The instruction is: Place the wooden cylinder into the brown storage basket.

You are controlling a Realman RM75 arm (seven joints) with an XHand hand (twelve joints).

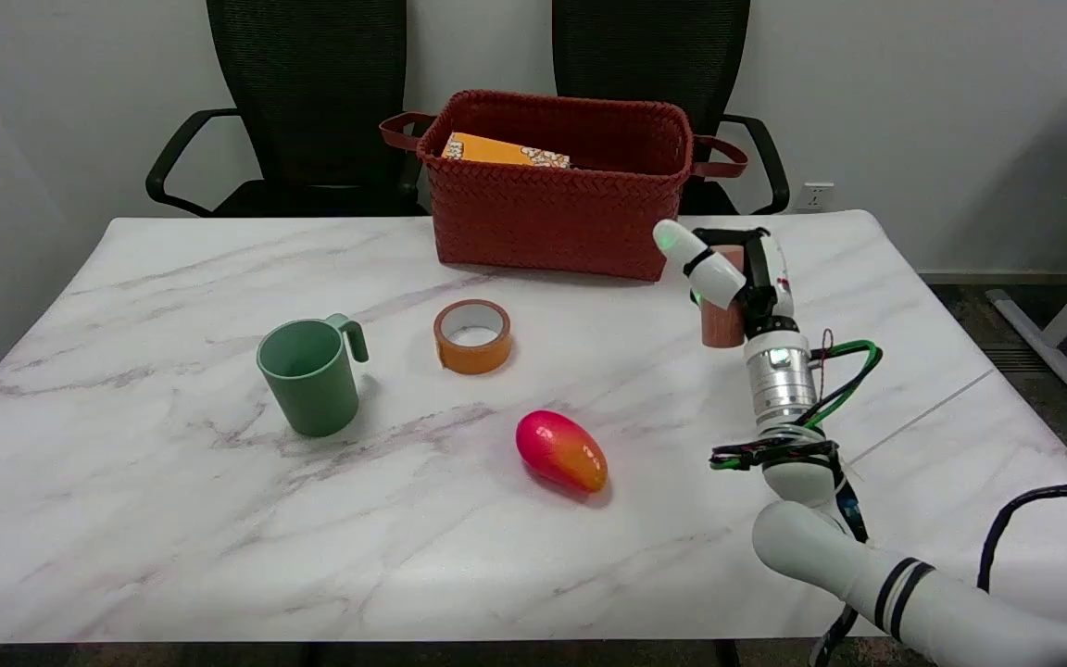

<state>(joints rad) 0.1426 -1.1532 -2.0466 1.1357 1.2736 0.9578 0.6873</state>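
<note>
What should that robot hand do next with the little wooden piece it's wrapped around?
Probably lift it higher. The right hand has its fingers around the wooden cylinder, whose base already looks to be off the table. The brown basket stands behind and left with tall walls, so raising comes before moving over.

Just left of the right hand's [733, 273] fingers [708, 269] rises the near wall of the woven brown storage basket [552, 218]; bare marble tabletop [645, 371] lies open below the fingers.
</note>
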